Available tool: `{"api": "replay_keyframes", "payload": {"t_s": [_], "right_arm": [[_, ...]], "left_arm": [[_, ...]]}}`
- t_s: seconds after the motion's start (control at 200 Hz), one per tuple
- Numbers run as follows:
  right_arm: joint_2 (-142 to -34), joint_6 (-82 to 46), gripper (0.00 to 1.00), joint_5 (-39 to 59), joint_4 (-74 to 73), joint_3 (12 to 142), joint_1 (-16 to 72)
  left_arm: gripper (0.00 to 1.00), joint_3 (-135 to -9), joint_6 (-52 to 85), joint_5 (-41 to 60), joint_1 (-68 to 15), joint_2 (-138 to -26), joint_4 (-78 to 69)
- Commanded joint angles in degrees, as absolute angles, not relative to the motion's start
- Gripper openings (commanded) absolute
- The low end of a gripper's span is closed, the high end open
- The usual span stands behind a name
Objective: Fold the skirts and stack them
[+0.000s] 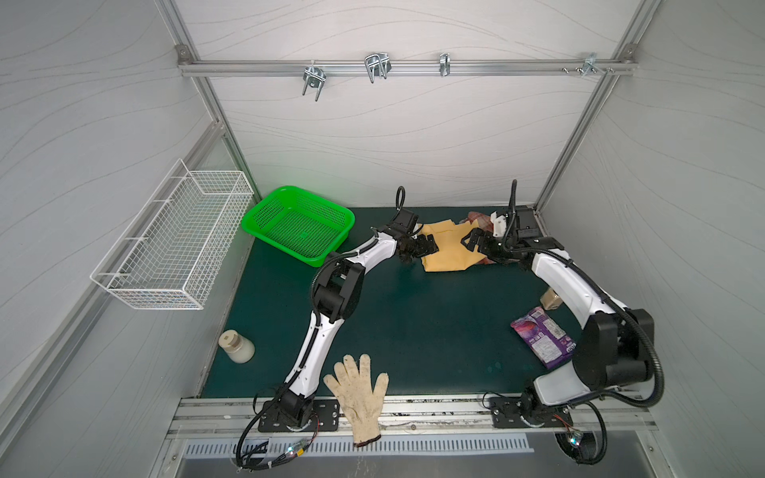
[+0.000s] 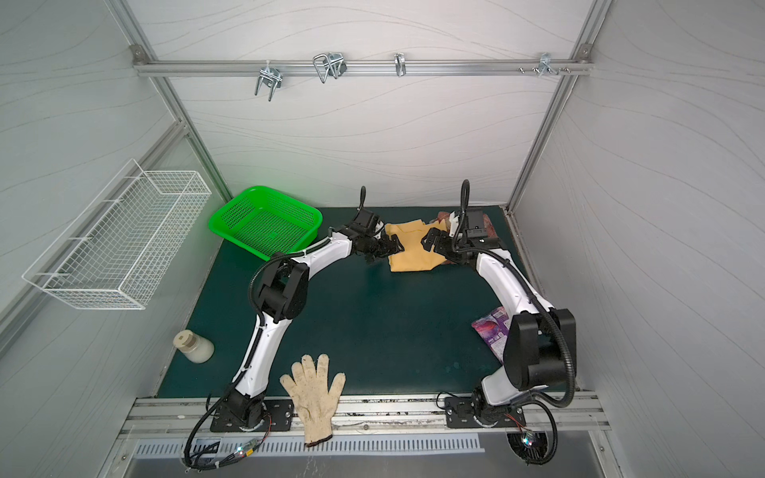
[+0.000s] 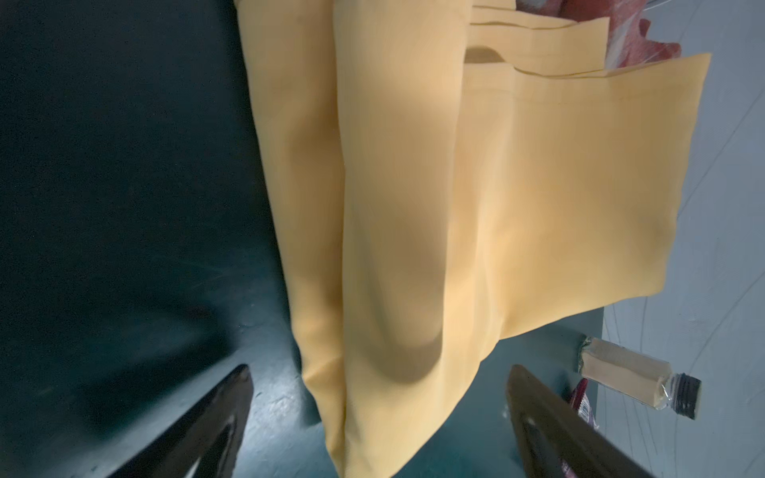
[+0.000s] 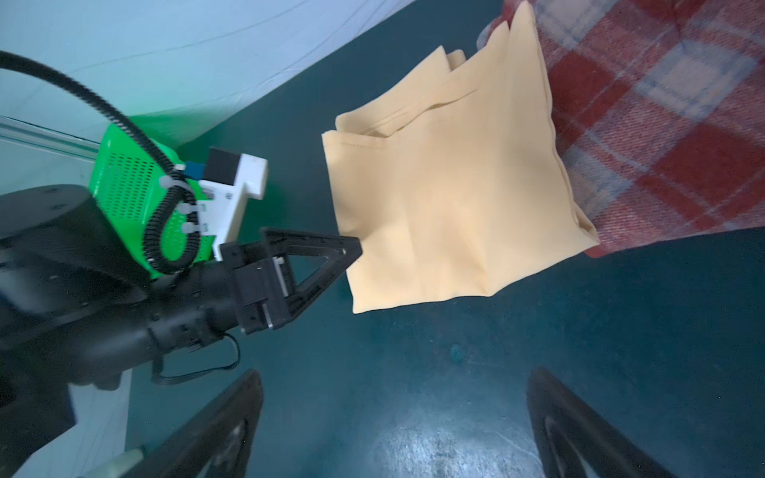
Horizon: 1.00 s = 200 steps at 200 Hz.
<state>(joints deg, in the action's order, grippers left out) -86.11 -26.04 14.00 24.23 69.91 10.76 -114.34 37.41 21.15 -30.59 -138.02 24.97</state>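
Observation:
The mustard-yellow skirt lies folded at the back of the green mat. Its right side overlaps the rust-red and cream plaid skirt, which is mostly hidden by my right arm in both top views. My left gripper is open at the yellow skirt's left edge. A corner of that cloth lies between its spread fingers without being pinched. My right gripper hovers open over the skirt's right side, with only bare mat between its fingers.
A green plastic basket stands at the back left, and a white wire basket hangs on the left wall. An off-white glove lies at the front edge. A purple packet and a small bottle are on the right, and a jar on the left.

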Motion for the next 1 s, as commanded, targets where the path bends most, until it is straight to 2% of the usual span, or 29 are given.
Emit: {"api": "replay_keyframes", "payload": {"t_s": [0.0, 0.175, 0.275, 0.355, 0.46, 0.495, 0.525, 0.625, 0.68, 0.74, 0.815, 0.996], "right_arm": [[-83.2, -27.1, 0.99, 16.5, 22.4, 69.0, 10.4], [-81.2, -27.6, 0.99, 17.8, 22.5, 67.9, 10.4], [-80.1, -28.4, 0.99, 19.1, 21.8, 66.7, 10.5], [-79.2, -28.3, 0.99, 19.2, 21.8, 66.0, 10.7], [-78.1, -28.2, 0.99, 19.7, 22.2, 65.2, 10.6], [-77.7, -28.1, 0.99, 19.8, 22.2, 64.8, 10.6], [-77.4, -28.0, 0.99, 20.0, 22.1, 64.4, 10.7], [-76.9, -27.9, 0.99, 20.2, 21.9, 63.2, 10.6], [-76.7, -27.8, 0.99, 20.4, 21.7, 62.6, 10.7], [-76.5, -27.9, 0.99, 20.5, 21.2, 61.7, 10.7], [-76.3, -27.9, 0.99, 20.8, 20.5, 60.6, 10.7], [-77.5, -27.8, 0.99, 21.1, 19.1, 58.6, 10.6]], "left_arm": [[0.92, -119.7, 36.7, 17.7, -31.1, -141.7, 31.3], [0.83, -121.3, 37.7, 13.8, -31.1, -143.9, 33.6], [0.71, -122.3, 38.6, 13.1, -31.0, -145.3, 33.2], [0.55, -124.3, 39.3, 13.0, -31.0, -146.9, 33.8], [0.51, -124.8, 41.0, 15.5, -31.0, -148.2, 31.4], [0.48, -125.0, 41.4, 16.7, -31.0, -148.6, 30.4], [0.4, -125.4, 41.9, 17.4, -31.0, -149.0, 30.1], [0.36, -125.8, 42.8, 18.3, -31.0, -149.2, 30.0], [0.15, -125.7, 42.6, 18.1, -31.0, -148.8, 30.6], [0.06, -125.1, 42.1, 17.3, -30.9, -148.0, 31.4], [0.0, -123.9, 41.9, 17.3, -30.6, -146.5, 32.0], [0.0, -113.3, 41.4, 13.9, -28.3, -136.5, 32.8]]}}
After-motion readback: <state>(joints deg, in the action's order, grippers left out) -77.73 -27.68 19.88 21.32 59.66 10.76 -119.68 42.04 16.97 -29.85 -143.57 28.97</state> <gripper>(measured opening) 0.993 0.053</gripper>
